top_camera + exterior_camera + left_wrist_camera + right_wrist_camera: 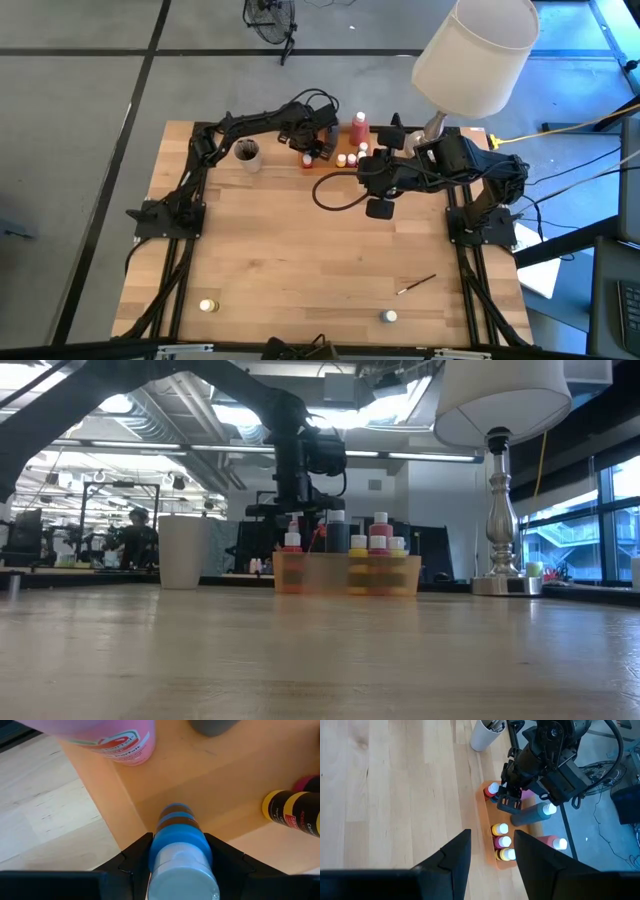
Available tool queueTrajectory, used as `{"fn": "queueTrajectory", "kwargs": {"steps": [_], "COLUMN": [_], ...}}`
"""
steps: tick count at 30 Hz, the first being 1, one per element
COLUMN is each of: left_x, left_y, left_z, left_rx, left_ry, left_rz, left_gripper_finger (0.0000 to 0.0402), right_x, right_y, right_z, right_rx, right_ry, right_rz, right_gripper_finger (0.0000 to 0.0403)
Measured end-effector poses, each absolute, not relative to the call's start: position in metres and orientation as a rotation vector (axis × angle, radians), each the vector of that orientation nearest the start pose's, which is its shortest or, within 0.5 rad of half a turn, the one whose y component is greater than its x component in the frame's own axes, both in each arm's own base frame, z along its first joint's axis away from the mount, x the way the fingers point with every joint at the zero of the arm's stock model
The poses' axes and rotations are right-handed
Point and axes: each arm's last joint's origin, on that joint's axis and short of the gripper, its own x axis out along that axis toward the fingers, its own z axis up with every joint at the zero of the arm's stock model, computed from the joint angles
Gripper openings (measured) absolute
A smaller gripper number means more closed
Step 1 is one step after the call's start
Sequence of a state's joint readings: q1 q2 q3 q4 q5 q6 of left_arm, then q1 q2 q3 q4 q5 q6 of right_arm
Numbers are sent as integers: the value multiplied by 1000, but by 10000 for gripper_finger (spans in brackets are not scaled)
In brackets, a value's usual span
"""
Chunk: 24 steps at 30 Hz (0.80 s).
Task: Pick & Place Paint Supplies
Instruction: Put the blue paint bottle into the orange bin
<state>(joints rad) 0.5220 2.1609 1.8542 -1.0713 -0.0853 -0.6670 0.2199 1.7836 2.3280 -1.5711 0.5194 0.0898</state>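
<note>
Left gripper (177,865): clamped on a blue-banded pot (178,851) over the orange tray (235,785), beside a pink bottle (120,742). Right gripper (492,857): fingers parted, empty, above the table (300,250). Elsewhere: beige cup (247,154), lamp (475,50), stray brush (416,285), two pots (208,305) near the front edge.

A pale wooden table (320,240) carries everything here. Along its far edge sits the flat orange tray (322,158), and just to its left the beige cup (247,154) stands upright. A lamp base (432,128) is planted at the far right, near the tray. Down at the near edge, well apart from all that, a yellow-lidded pot (208,306) sits left, a white-lidded pot (389,317) right, with a thin dark brush (416,285) lying just beyond it.
</note>
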Motion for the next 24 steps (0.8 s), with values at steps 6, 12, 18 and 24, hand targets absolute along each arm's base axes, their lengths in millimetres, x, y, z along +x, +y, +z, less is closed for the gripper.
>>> {"fn": "queueTrajectory", "kwargs": {"steps": [6,12,18,24], "left_x": [378,378,377,377], "left_y": [220,220,221,221], "left_z": [211,211,211,211], "left_rx": [-844,-845,-849,-860], "left_ry": [1158,1158,1157,1161], "left_rz": [955,955,954,930], "left_gripper_finger": [155,155,157,202], "right_x": [298,298,298,298], "right_y": [52,52,52,52], "right_z": [460,460,460,460], "right_rx": [-287,-287,-287,-287], "right_ry": [944,944,944,945], "right_rz": [-316,-316,-316,-316], "right_gripper_finger": [151,151,151,151]}}
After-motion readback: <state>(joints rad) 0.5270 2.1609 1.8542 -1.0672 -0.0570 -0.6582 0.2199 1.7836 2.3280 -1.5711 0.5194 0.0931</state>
